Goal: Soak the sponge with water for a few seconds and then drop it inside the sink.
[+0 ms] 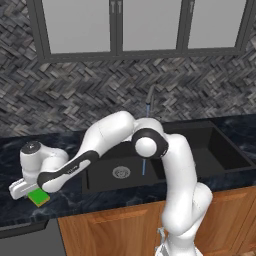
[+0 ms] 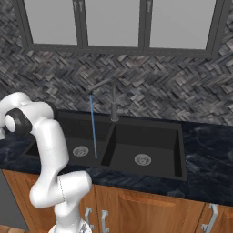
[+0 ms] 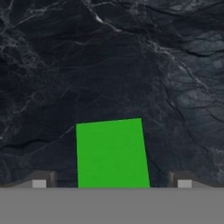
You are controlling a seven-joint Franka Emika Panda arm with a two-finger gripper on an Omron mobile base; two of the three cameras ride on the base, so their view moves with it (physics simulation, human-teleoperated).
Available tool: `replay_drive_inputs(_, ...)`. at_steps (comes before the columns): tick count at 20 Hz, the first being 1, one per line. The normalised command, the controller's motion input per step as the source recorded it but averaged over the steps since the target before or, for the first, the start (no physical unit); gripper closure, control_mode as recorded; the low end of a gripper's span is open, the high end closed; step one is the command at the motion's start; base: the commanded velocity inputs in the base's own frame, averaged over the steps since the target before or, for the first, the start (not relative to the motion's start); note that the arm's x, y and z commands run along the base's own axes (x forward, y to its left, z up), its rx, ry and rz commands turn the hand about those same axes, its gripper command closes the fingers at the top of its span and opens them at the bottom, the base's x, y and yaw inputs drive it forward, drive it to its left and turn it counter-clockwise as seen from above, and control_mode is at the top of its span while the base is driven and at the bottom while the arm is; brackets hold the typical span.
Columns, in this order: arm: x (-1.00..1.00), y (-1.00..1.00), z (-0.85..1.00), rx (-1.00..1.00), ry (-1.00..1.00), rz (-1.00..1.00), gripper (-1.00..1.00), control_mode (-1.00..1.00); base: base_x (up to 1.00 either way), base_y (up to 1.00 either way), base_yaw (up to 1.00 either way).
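The sponge (image 1: 39, 197) lies flat on the dark marble counter (image 1: 12, 147), left of the sink (image 1: 202, 145), green top up with a yellow edge below. My gripper (image 1: 30, 192) hangs low right over it and is open. In the hand view the sponge (image 3: 112, 153) sits between the two fingertips (image 3: 39, 183), with a gap on each side of it. The water (image 1: 144, 166) falls as a thin blue stream from the faucet (image 1: 151, 95) into the left basin. From the right side the water (image 2: 93, 129) shows in full and the black double sink (image 2: 159, 141) in part.
The faucet (image 2: 113, 103) stands behind the divider between the basins. My arm reaches across the front of the left basin. Wooden cabinet fronts (image 2: 150, 211) run below the counter. A herringbone tile wall and wall cabinets close off the back.
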Motion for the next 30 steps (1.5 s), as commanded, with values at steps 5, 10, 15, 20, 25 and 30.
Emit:
replay_drive_inputs(5, 0.00, 0.02, -0.06, 0.00, 0.00, 0.00, -1.00, -1.00, 0.00, 0.00, 0.00)
replay_drive_inputs(10, 0.00, 0.00, -0.15, 0.00, 0.00, 0.00, -1.00, -1.00, 0.00, 0.00, 0.00)
replay_drive_inputs(15, 0.03, 0.00, -0.12, 0.00, 0.00, 0.00, -1.00, -1.00, 0.00, 0.00, 0.00)
replay_drive_inputs(20, 0.00, 0.00, -0.16, 0.00, 0.00, 0.00, -1.00, -1.00, 0.00, 0.00, 0.00)
replay_drive_inputs(25, 0.00, 0.00, -0.17, 0.00, 0.00, 0.00, -1.00, -1.00, 0.00, 0.00, 0.00)
replay_drive_inputs(30, 0.00, 0.00, -0.18, 0.00, 0.00, 0.00, -1.00, -1.00, 0.00, 0.00, 0.00)
